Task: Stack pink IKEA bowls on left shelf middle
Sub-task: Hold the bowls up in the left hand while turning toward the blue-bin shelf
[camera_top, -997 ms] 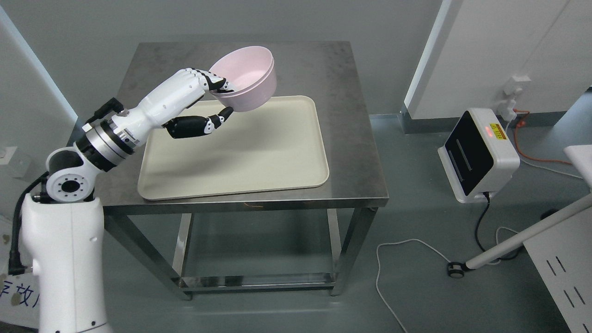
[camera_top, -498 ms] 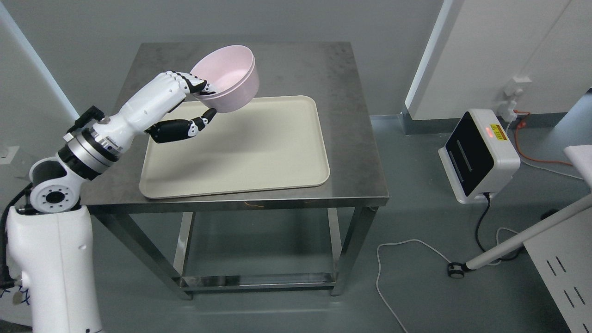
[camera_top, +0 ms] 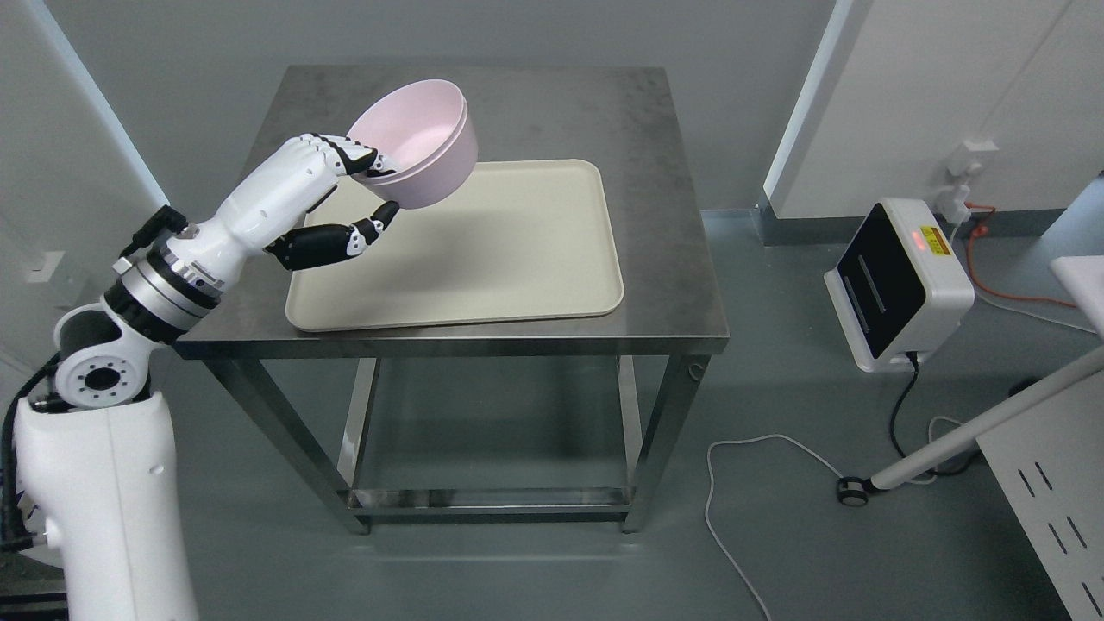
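Two pink bowls [camera_top: 418, 142], nested one inside the other, hang tilted in the air above the far left corner of a cream tray [camera_top: 483, 250]. My left hand [camera_top: 366, 194] is shut on the bowls: white fingers [camera_top: 332, 155] hook over the near rim and the black thumb [camera_top: 345, 240] presses the underside. The tray lies on a steel table [camera_top: 664, 172]. No shelf shows in this view. My right arm is out of the picture.
A white box with a black face and a red light [camera_top: 897, 280] stands on the floor at the right, with cables [camera_top: 759, 483] trailing beside it. A white wheeled leg [camera_top: 949, 448] and a perforated panel [camera_top: 1052, 509] fill the lower right corner.
My left arm has drawn the nested bowls leftwards and back towards me. The whole picture has also shifted, so the camera has moved.
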{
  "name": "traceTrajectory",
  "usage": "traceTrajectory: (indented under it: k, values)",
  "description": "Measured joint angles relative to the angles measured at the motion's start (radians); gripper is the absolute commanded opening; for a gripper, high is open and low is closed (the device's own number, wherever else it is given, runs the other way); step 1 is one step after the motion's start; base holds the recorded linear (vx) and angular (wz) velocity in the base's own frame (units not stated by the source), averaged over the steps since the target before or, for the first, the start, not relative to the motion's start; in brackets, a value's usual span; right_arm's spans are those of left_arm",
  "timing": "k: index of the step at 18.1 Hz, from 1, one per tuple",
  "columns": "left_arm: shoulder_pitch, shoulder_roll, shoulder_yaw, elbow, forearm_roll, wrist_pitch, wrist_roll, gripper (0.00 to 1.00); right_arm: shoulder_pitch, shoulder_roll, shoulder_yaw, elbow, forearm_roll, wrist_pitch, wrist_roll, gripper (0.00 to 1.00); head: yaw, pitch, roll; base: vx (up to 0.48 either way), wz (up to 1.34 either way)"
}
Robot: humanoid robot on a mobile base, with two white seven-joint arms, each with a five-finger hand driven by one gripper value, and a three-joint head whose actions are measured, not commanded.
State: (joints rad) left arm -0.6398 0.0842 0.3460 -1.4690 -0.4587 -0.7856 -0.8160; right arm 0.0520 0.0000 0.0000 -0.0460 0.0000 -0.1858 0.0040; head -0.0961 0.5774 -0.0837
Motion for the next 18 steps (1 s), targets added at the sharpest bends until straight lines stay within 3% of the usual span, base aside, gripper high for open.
traceTrajectory:
  k: [18]
  values:
    - [0.012,-0.022,0.027,-0.032,0.0,0.0,0.004,0.08,0.0,0.0,0.0,0.0,0.0,0.0,0.0,1.0,0.0,0.0,0.0,-0.216,0.18]
